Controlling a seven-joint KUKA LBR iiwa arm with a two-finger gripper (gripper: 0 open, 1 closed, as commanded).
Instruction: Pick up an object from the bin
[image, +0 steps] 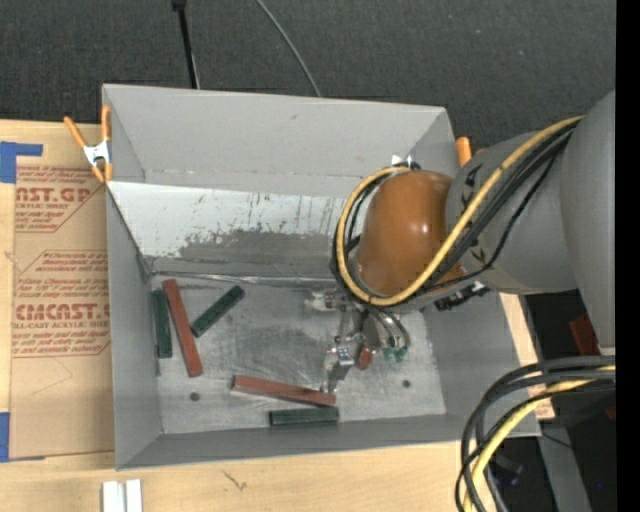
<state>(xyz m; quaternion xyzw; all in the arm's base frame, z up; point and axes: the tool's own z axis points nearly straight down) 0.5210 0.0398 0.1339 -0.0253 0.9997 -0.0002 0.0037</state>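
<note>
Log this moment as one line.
tool: low in bin, right of centre | nearest: red-brown stick, right end beside tool | grasp: cannot tell

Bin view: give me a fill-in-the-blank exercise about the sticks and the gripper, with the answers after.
1. The gripper hangs over the ___ side of the bin floor, as seen in the view.
2. The red-brown stick nearest it lies to its lower ___.
3. The lowest stick, by the near wall, is dark ___.
4. The cluster of sticks at the far left counts ___.
Missing words: right; left; green; three.
</note>
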